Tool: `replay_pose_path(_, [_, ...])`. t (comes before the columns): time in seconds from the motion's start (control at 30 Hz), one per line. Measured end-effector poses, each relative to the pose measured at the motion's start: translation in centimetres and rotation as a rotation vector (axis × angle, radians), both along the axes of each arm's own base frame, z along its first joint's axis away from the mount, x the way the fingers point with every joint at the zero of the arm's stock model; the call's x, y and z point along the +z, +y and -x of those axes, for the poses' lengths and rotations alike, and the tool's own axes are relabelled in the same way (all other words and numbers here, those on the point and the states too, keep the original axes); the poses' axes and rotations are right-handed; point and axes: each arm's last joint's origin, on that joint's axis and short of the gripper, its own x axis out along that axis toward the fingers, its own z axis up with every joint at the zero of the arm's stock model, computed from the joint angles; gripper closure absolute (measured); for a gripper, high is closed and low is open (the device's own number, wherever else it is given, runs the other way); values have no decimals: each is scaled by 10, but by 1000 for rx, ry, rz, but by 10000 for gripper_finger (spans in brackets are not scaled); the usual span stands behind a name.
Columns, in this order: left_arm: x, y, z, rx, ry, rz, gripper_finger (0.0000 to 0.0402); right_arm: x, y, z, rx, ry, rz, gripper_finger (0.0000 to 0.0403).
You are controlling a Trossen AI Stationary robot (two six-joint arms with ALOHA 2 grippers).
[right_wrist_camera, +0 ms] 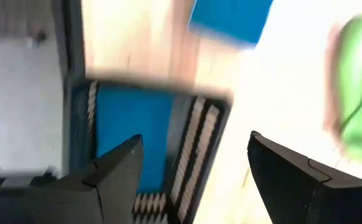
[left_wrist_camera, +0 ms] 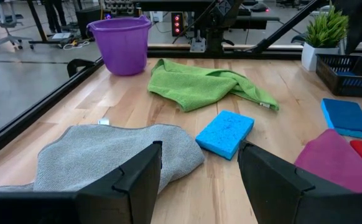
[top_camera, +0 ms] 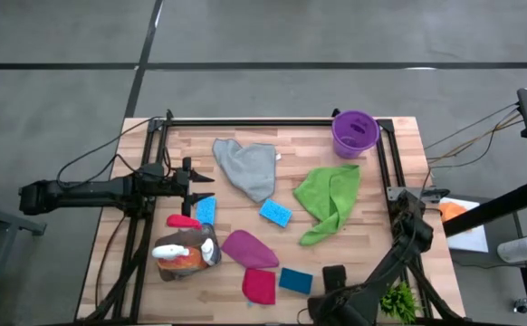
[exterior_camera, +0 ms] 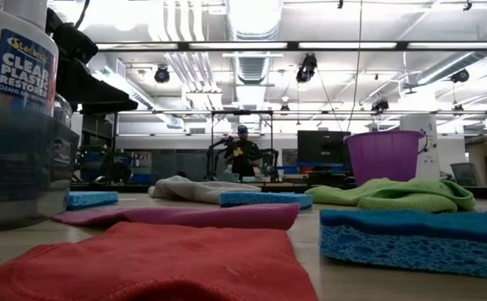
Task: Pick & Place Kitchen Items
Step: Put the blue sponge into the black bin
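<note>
Wooden bench (top_camera: 354, 244) inside a black frame carries everything, with grey floor around it. From the left edge the left claw (top_camera: 202, 187) reaches in, fingers spread and gripping nothing. Just beside its tips lies a blue sponge (top_camera: 206, 210), and close past it the grey cloth (top_camera: 248, 167) spreads toward the far edge. Its wrist view looks between the two dark fingers (left_wrist_camera: 137, 180) at that grey cloth (left_wrist_camera: 106, 152), a second blue sponge (left_wrist_camera: 226, 132) and the green cloth (left_wrist_camera: 206, 87).

At the near edge the right claw (top_camera: 334, 276) hangs with fingers apart and nothing between them. Its wrist view is blurred, showing a dark basket (right_wrist_camera: 162, 149) with something blue inside. A third blue sponge (top_camera: 295, 280) lies just left of it, close to the red cloth (top_camera: 259, 286); the magenta cloth (top_camera: 248, 247) lies just behind these.

Toward the near left corner the orange spray bottle (top_camera: 180, 254) stands upright, with a small red cloth (top_camera: 183, 220) beside it. The second sponge (top_camera: 275, 212) sits mid-bench. The green cloth (top_camera: 329, 200) lies toward the right edge, and a purple bucket (top_camera: 355, 133) stands near the far right corner. A small plant (top_camera: 397, 299) sits at the near right corner.
</note>
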Motion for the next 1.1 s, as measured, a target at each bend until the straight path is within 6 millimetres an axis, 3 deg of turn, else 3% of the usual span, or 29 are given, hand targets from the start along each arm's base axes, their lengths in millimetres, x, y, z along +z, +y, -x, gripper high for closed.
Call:
replay_pose_path(0.33, [-2,0,0,0,17,3,188,3,-11,-48,96,-331,-39,122])
replay_pose_path(0.53, [-5,0,1,0,50,10,188,-25,-28,-68,73,-352,-21,122])
replay_pose_path(0.8, [-5,0,1,0,54,11,188,-65,-41,-69,49,-306,-48,122])
replay_pose_path(1.1, [-5,0,1,0,52,10,188,-86,-44,-61,-22,-285,-40,136])
